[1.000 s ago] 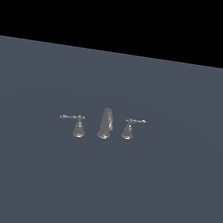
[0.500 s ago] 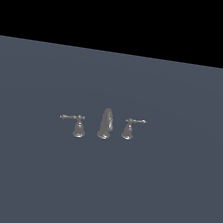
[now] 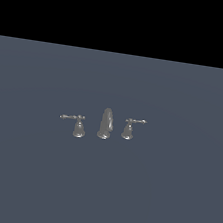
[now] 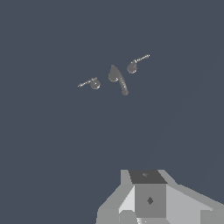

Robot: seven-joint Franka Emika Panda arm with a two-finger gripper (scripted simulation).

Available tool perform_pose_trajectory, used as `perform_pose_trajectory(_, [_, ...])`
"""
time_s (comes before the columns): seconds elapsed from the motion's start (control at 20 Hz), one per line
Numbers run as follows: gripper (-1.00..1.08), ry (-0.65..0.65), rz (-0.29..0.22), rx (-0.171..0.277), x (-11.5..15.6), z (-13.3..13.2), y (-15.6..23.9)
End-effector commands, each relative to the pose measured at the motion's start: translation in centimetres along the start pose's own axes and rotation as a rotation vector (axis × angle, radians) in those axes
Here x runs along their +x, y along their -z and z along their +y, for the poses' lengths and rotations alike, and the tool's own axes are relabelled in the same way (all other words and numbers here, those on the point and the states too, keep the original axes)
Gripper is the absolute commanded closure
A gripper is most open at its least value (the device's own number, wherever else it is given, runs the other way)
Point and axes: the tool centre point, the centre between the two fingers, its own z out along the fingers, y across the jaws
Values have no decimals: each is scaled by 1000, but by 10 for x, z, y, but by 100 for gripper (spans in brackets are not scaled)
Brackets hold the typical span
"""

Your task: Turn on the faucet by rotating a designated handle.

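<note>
The faucet point(image 3: 105, 124) is a small shiny grey metal set standing on a flat dark blue-grey surface: a tall tapering spout between two lever handles on bell-shaped bases. The handle point(image 3: 76, 122), slightly larger and with the longer lever, is at the exterior view's left; its smaller twin point(image 3: 130, 127) is at the right. In the wrist view the faucet point(image 4: 116, 76) lies far ahead, a lever on each side of the spout. Only grey blocky parts of my gripper point(image 4: 148, 201) show there, well short of the faucet. A fingertip shows at their top. No arm appears in the exterior view.
The dark blue-grey surface point(image 3: 99, 192) stretches around the faucet on all sides. A black band fills the top of the exterior view. No other objects show.
</note>
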Motion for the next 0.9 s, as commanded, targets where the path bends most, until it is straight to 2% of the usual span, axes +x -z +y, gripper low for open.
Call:
perform_pose_trajectory(0.0, [108, -55, -1, -1, 3, -11, -17])
perform_pose_trajectory(0.85, [108, -414, -11, -3, 43, -78, -129])
